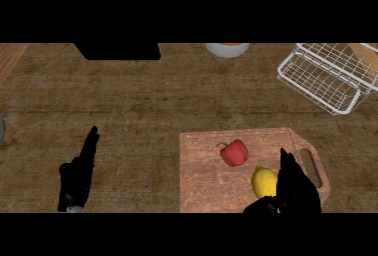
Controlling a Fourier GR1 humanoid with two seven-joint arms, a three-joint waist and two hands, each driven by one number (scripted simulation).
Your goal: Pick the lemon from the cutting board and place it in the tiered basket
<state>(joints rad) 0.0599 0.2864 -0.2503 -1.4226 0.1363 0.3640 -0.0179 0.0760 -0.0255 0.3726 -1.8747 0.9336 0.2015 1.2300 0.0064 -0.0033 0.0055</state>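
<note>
I bring my right hand (295, 187), fingers straight, beside the yellow oval lemon (263, 182) on the wooden cutting board (207, 175); next, I judge, curl around it.

My left hand (80, 172) rests, fingers straight.

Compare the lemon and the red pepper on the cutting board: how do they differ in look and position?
The lemon is yellow and plain; the red pepper is red with a green stem. The lemon lies nearer the robot, right beside the right hand; the pepper lies farther up, apart from it. Both rest on the cutting board.
</note>
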